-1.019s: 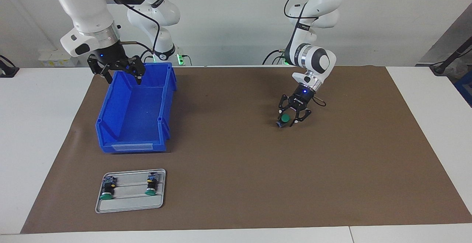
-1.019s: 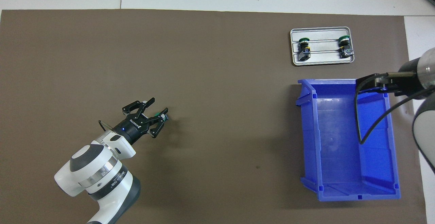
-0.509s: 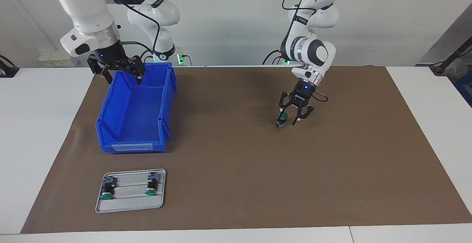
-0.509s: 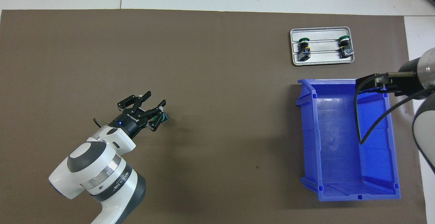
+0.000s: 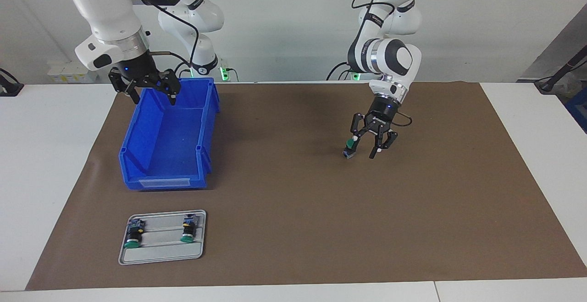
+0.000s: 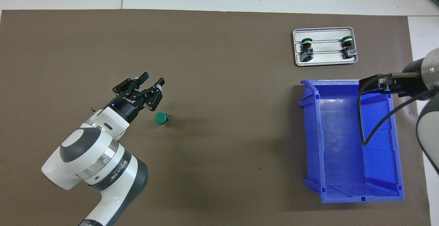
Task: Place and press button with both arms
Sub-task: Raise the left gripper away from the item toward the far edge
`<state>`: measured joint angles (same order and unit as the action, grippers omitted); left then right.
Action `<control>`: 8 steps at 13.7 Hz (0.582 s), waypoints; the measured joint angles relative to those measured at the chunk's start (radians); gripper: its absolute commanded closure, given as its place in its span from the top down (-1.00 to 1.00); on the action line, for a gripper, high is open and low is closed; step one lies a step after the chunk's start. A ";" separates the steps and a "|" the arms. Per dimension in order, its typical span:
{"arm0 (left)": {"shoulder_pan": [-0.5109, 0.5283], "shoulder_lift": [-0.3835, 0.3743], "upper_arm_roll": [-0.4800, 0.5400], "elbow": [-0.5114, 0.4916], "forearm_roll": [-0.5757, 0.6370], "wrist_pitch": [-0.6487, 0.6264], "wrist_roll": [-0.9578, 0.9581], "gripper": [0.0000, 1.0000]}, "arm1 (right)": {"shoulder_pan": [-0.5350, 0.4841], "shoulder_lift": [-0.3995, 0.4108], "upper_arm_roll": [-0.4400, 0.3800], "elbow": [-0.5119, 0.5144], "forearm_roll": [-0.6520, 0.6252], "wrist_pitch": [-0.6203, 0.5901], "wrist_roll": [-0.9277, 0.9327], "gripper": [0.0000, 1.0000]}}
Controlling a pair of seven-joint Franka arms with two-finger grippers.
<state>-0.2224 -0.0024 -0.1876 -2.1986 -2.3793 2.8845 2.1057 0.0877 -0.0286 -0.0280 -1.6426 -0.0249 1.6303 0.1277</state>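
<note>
So here's your setup: the button (image 6: 161, 118) is standing upright on the brown mat (image 5: 298, 228), green cap up, out in the open stretch toward the left arm's end of the counter (image 5: 50, 164). Nothing is holding it.

Your left end effector (image 6: 152, 81) hangs well above the button's height with its jaws parted and nothing between them. From overhead there's a clear gap of mat between the fingertips and the green cap. From the facing camera one fingertip looks right next to the cap, and you can't really tell from that angle whether it's touching.

Your right end effector (image 5: 152, 93) is over at the other end, hovering above the blue bin (image 5: 167, 155) at the rim farthest from the robots. Jaws are spread wide, nothing in them. That arm is just waiting.

The bin sits on the mat toward the right arm's end and looks bare inside. Farther from the robots than the bin there's a small grey tray (image 6: 324, 60), and on it lie two more buttons (image 6: 306, 45), each on its side, green caps pointing away from the robots. They're well apart from each other, one near each end of the tray.
</note>
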 measured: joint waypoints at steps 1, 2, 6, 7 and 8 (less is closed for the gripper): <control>0.011 0.011 0.002 0.025 0.000 0.002 -0.035 0.23 | 0.000 0.000 0.000 0.000 0.000 0.000 0.000 1.00; 0.023 0.022 0.004 0.049 0.000 0.002 -0.071 0.23 | 0.000 0.000 0.000 0.000 0.000 0.000 0.000 1.00; 0.099 0.076 0.007 0.167 0.069 0.004 -0.275 0.23 | 0.000 0.000 0.000 0.000 0.000 0.000 0.000 1.00; 0.113 0.091 0.007 0.198 0.122 0.004 -0.354 0.23 | 0.000 0.000 0.000 0.000 0.000 0.000 0.000 1.00; 0.125 0.106 0.008 0.230 0.181 0.004 -0.443 0.23 | 0.000 0.000 0.000 0.000 0.000 0.000 0.000 1.00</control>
<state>-0.0978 0.1038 -0.1799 -1.9686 -2.1979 2.8884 1.6630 0.0877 -0.0286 -0.0280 -1.6426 -0.0249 1.6303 0.1277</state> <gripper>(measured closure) 0.383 0.000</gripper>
